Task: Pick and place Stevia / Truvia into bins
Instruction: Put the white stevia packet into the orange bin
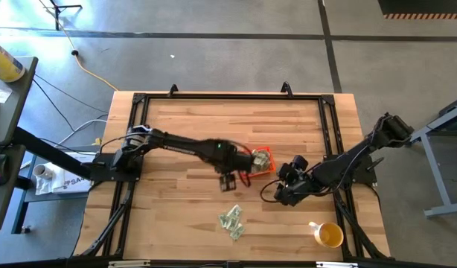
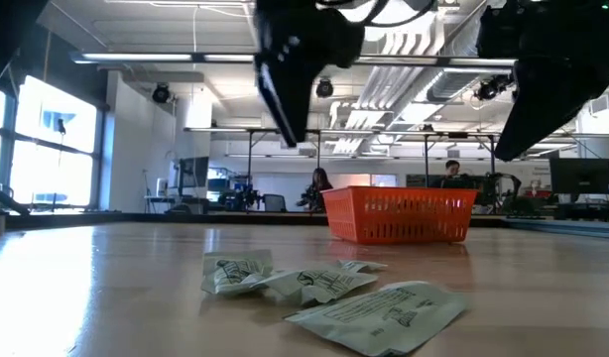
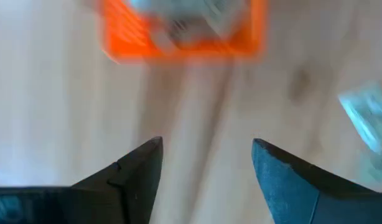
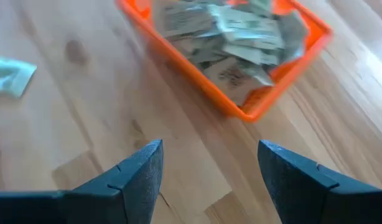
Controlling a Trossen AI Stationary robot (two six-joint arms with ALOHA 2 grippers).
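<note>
On the left side of the wooden table [image 1: 184,126], as seen from above, the left arm is stretched out toward the orange bin [image 1: 261,159] at the table's middle. The left gripper [image 1: 229,181] is held above bare wood just beside the bin, on the side toward the loose packets, with nothing between its fingers [image 3: 136,169], which are spread wide apart. That pose is judged to fit a gripper placed between the bin and the pile, free for another pick.

Inside the orange bin, a heap of pale green and white Stevia packets [image 4: 236,32] is seen, filling it nearly to its rim. The heap is taken as work already done.

Nearer the front edge of the table than the bin, a small cluster of packets still on the table [image 1: 232,222] is left lying, crumpled and overlapping. These are well apart from the left gripper and are not touched by either arm; one of them is caught blurred at the edge of the left wrist view.

To the right of the bin, the right gripper [image 1: 288,184] is held low and close to it, its fingers [image 4: 140,175] spread apart and empty, pointed toward the bin's corner. It is judged to be waiting.

Further right of the bin, near the front corner, a yellow-and-white cup [image 1: 329,235] is stood upright, clear of everything.
</note>
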